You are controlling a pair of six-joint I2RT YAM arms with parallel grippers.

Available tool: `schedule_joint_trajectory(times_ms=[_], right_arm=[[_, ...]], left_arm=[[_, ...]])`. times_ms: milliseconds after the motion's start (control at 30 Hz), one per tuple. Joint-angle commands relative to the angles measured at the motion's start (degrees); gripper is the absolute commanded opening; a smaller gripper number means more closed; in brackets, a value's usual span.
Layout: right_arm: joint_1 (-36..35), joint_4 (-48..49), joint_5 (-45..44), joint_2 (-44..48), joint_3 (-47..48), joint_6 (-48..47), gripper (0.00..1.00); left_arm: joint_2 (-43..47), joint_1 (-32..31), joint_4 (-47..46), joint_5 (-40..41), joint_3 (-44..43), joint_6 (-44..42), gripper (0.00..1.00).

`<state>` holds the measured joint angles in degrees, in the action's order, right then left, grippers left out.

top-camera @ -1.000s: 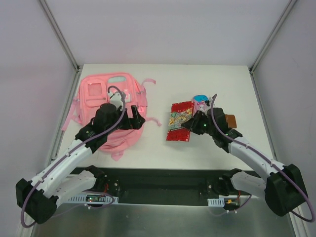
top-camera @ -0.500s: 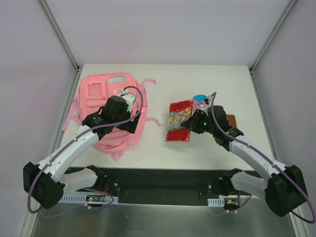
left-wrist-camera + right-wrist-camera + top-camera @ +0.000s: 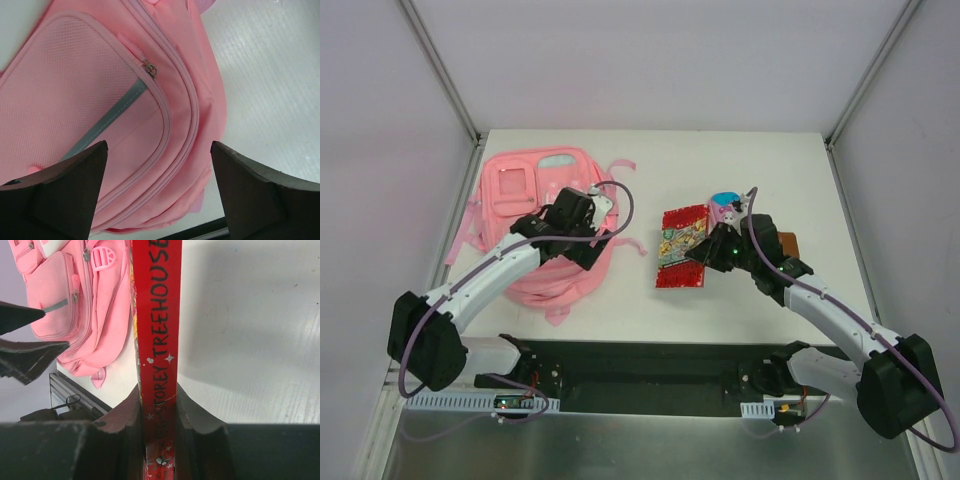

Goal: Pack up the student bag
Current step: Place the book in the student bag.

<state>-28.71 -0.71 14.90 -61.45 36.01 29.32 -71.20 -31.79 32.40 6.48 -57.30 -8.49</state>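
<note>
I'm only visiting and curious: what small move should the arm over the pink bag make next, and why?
Probably lower the left gripper onto the edge of the bag's front panel and close on it. The open jaws hang above that edge, and the right gripper holds the red book, which needs an opening.

Pink student bag (image 3: 100, 100) with grey zip strip (image 3: 107, 120), white table (image 3: 265, 75), left claw (image 3: 157, 175) spread wide above
</note>
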Motion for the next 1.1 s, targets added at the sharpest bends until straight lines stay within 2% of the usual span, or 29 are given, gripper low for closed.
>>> schedule_joint_trajectory(times_ms=[0, 33, 100, 167, 267, 333, 400, 467, 567, 633, 667, 767, 933, 1067], right_arm=[[0.14, 3.70, 3.03, 0.28, 3.10, 0.04, 0.01], [0.14, 3.70, 3.21, 0.10, 3.19, 0.21, 0.01], [0.15, 3.70, 3.56, -0.25, 3.45, 0.21, 0.01], [0.14, 3.70, 3.82, -0.34, 3.54, 0.21, 0.01], [0.23, 3.70, 3.91, -0.25, 3.54, 0.30, 0.01], [0.23, 3.70, 4.00, -0.16, 3.45, 0.21, 0.01], [0.23, 3.70, 4.09, -0.07, 3.28, 0.30, 0.01], [0.23, 3.61, 4.18, -0.16, 3.28, 0.21, 0.01], [0.15, 3.70, 4.18, -0.07, 2.93, 0.21, 0.01], [0.23, 3.70, 4.00, 0.10, 2.67, 0.47, 0.01], [0.23, 3.61, 3.65, 0.28, 2.31, 0.56, 0.01], [0.23, 3.79, 3.21, 1.15, 1.53, 0.74, 0.01], [0.23, 3.79, 3.03, 2.04, 0.90, 0.65, 0.02], [0.23, 3.79, 4.17, 2.12, 0.73, 0.56, 0.02]], left_arm=[[-4.38, 0.24, 0.03, 0.11, -0.45, -0.91, 0.81], [-5.26, 0.24, -0.41, 0.55, -0.36, -0.91, 0.81], [-7.63, 0.24, -0.67, 3.53, -0.62, -0.39, 0.70], [-9.04, 0.24, -1.20, 5.72, -0.80, -0.30, 0.66], [-10.01, 0.33, -1.55, 7.84, -1.15, 0.23, 0.52], [-10.19, 0.33, -1.90, 8.90, -0.98, 0.32, 0.33], [-10.54, 0.33, -2.43, 10.30, -0.54, 0.32, 0.35], [-11.33, 0.33, -2.43, 11.01, -0.36, 0.23, 0.42], [-11.68, 0.33, -2.69, 10.05, -0.01, 0.32, 0.42], [-11.68, 0.33, -2.96, 10.13, 0.26, 0.58, 0.31], [-11.59, 0.33, -3.13, 10.04, 0.34, 0.67, 0.16], [-11.94, 0.33, -3.22, 10.31, 0.17, 0.58, 0.00], [-10.11, 0.33, -3.40, 7.68, -0.44, 0.84, 0.00], [-3.01, 0.24, -3.22, 4.34, -2.46, 0.84, 0.00]])
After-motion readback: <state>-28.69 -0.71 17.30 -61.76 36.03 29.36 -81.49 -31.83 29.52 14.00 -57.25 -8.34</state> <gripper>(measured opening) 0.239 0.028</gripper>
